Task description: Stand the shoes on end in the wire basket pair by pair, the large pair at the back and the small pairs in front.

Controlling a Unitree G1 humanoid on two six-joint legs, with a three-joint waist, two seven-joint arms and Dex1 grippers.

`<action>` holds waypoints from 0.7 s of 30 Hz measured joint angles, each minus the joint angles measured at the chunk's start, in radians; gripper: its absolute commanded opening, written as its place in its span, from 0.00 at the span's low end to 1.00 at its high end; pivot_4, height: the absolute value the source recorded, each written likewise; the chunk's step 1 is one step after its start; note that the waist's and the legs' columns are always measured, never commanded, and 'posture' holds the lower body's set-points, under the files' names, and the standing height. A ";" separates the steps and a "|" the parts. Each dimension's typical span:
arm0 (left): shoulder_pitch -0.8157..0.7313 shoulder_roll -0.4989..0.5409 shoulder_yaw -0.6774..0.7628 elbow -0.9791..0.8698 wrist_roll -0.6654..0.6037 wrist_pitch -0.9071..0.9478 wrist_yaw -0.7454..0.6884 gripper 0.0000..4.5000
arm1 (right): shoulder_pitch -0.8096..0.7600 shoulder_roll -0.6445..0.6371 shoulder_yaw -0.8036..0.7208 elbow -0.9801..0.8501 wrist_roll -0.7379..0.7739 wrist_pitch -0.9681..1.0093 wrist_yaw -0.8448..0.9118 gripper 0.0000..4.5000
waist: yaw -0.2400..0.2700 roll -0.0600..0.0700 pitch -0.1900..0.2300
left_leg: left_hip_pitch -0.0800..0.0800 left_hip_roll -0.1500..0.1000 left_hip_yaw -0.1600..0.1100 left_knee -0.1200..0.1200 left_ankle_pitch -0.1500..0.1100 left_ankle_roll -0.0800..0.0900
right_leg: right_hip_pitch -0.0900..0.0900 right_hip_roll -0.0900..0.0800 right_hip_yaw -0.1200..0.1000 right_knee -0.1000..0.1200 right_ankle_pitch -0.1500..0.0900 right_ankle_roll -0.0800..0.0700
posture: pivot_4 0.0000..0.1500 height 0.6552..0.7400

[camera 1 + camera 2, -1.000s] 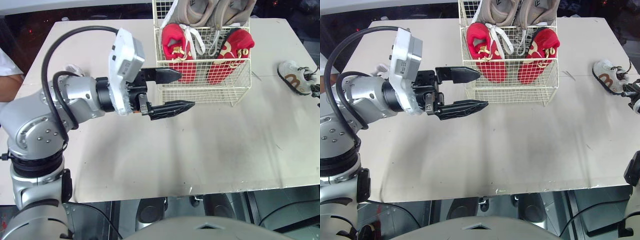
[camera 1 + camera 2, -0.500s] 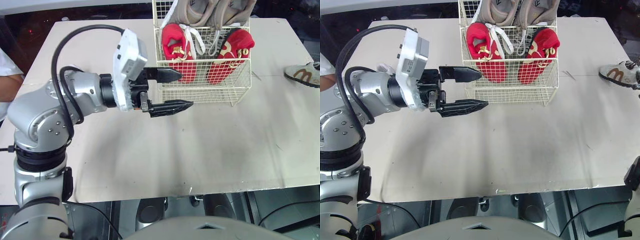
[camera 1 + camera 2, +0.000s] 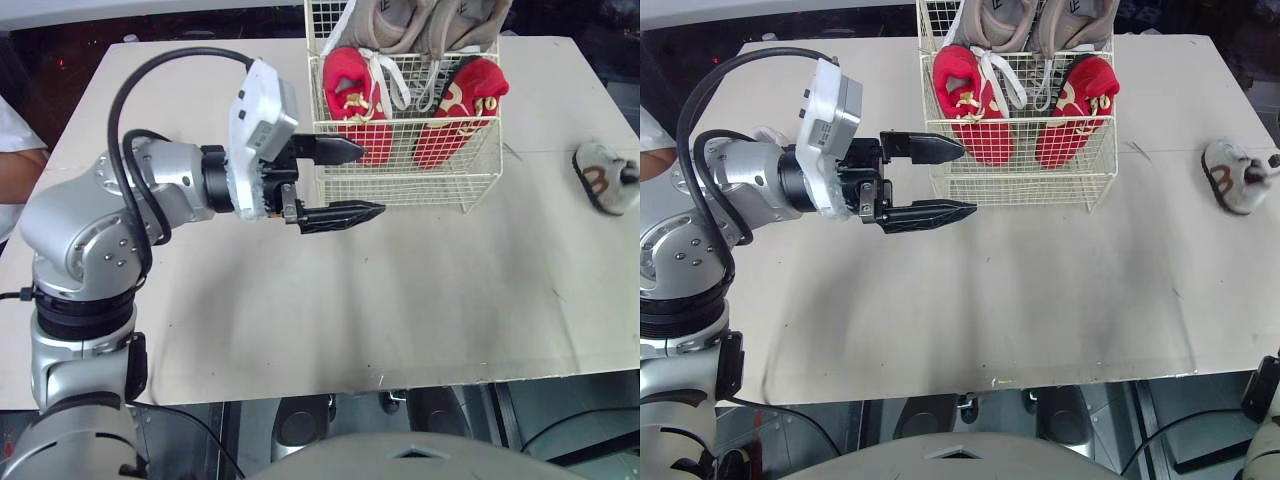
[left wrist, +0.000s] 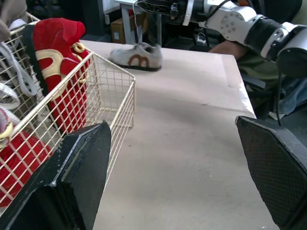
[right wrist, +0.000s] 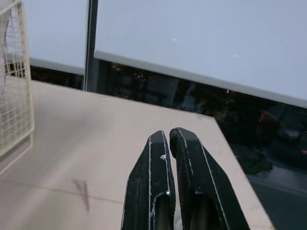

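A wire basket (image 3: 400, 175) stands at the back of the table. In it a large beige pair (image 3: 430, 25) stands on end at the back, with a red pair (image 3: 360, 100) in front. My left gripper (image 3: 370, 180) hovers open beside the basket's front left corner, holding nothing. A small grey-white shoe (image 3: 605, 180) with a brown mark lies near the table's right edge. In the left wrist view my right gripper (image 4: 153, 5) hangs just above this shoe (image 4: 136, 55), and a thin lace runs up to it. Its fingers (image 5: 192, 158) are pressed together.
The pale table (image 3: 400, 300) has open surface in front of the basket. A white object (image 3: 150, 135) lies mostly hidden behind my left arm. A person's sleeve (image 3: 15, 150) shows at the table's left edge.
The small shoe at the right edge has turned and shifted toward the front. My left gripper has stayed almost still, open by the basket.
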 measured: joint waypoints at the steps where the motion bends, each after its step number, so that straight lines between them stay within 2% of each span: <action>1: 0.000 0.000 0.000 0.000 0.000 0.000 0.000 1.00 | 0.005 -0.001 0.000 0.009 -0.005 0.007 -0.002 0.17 | 0.000 0.000 0.000 | 0.000 0.000 0.000 0.000 0.000 0.000 | 0.000 0.000 0.000 0.000 0.000 0.000 | 1.00 0.36; 3: 0.000 0.000 0.000 -0.001 0.000 0.000 0.000 1.00 | 0.012 -0.003 0.003 0.052 -0.017 0.019 -0.004 0.41 | 0.001 0.000 0.000 | 0.000 0.000 0.000 0.000 0.000 0.000 | 0.000 0.000 0.000 0.000 0.000 0.000 | 1.00 0.36; 5: 0.000 0.002 0.000 -0.001 0.000 0.000 -0.001 1.00 | 0.010 -0.006 0.006 0.103 -0.031 0.025 -0.004 0.58 | 0.001 0.000 0.000 | 0.000 0.000 0.000 0.000 0.000 0.000 | 0.000 0.000 0.000 0.000 0.000 0.000 | 1.00 0.36; 9: 0.004 0.016 0.000 -0.013 0.000 0.005 -0.001 1.00 | -0.026 -0.006 0.033 0.270 -0.077 0.018 -0.001 0.99 | -0.002 0.000 0.000 | 0.001 0.000 0.000 0.000 0.000 0.000 | 0.000 0.001 0.001 0.000 0.000 0.000 | 1.00 0.36; 15: 0.030 0.028 0.008 -0.056 -0.025 0.033 0.017 1.00 | -0.159 -0.039 0.081 0.575 -0.169 -0.086 -0.041 0.99 | -0.008 0.001 0.000 | 0.001 0.000 0.002 -0.001 0.000 0.000 | 0.000 0.001 0.002 0.000 0.000 0.000 | 1.00 0.36; 21: 0.042 0.030 0.016 -0.082 -0.048 0.056 0.054 1.00 | -0.248 -0.050 0.081 0.707 -0.180 -0.071 -0.049 0.99 | -0.008 0.001 0.000 | 0.001 0.000 0.002 0.000 0.000 0.000 | 0.000 0.001 0.003 0.000 0.000 0.000 | 1.00 0.36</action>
